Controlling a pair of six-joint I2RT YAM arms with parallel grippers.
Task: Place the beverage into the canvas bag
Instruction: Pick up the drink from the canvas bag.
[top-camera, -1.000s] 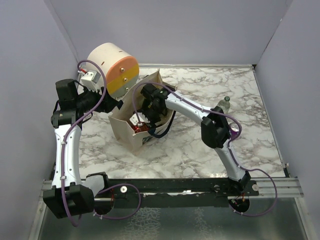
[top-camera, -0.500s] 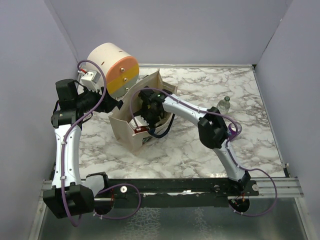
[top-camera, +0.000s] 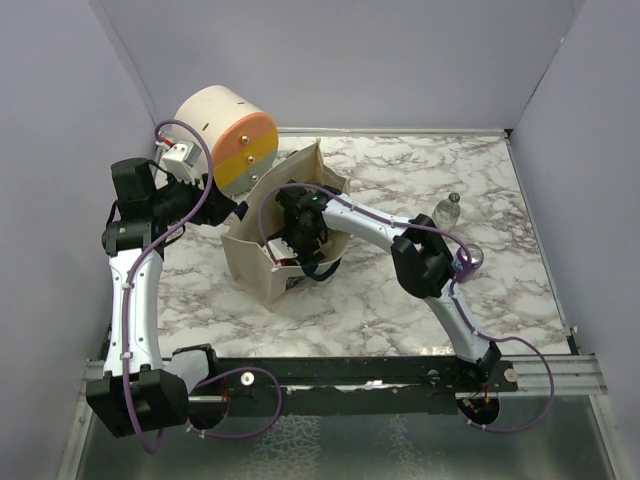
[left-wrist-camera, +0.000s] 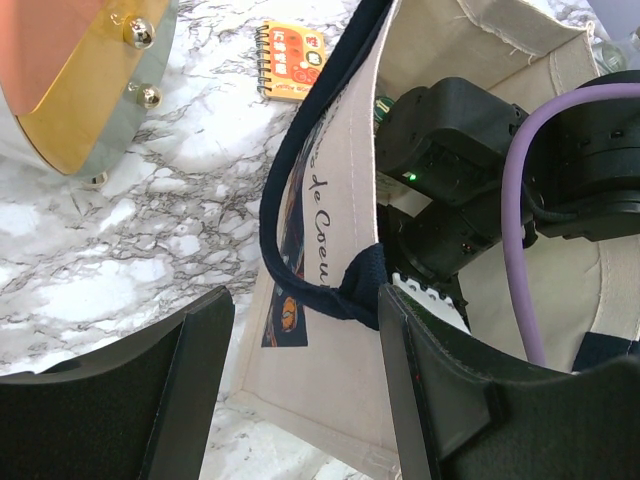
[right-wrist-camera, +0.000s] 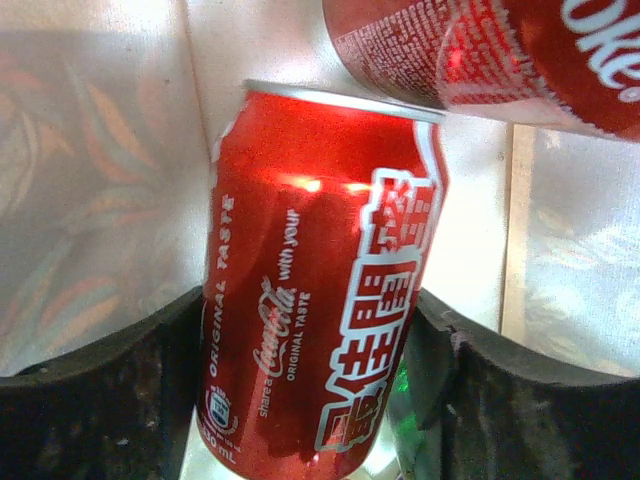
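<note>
The right gripper (right-wrist-camera: 312, 340) cannot be made out from above. Its black wrist fills the mouth of the beige boxy canvas bag with dark navy strap handles (top-camera: 250, 268), hiding the fingers and most of the bag's inside. Only a sliver of red shows in there. The right wrist camera shows more: the gripper is pinched on a red Coca-Cola can (right-wrist-camera: 320, 250), with a black finger pressed against each flank. The can's lower end is cut off by the frame edge. It sits down inside the bag with pale cloth behind it, its silver rim close under a second red cola can (right-wrist-camera: 480, 50), which is cropped at the top corner. The left gripper (left-wrist-camera: 305, 300) is spread, with one finger outside the bag's side wall and one inside. The navy strap bunches against the inner finger, and whether either finger presses the cloth cannot be told. The bag stands on the marble-patterned table (top-camera: 430, 170), just beside a cream-and-orange cylindrical drum (top-camera: 225, 135). A small orange spiral notebook (left-wrist-camera: 292, 72) lies on the table near the bag.
</note>
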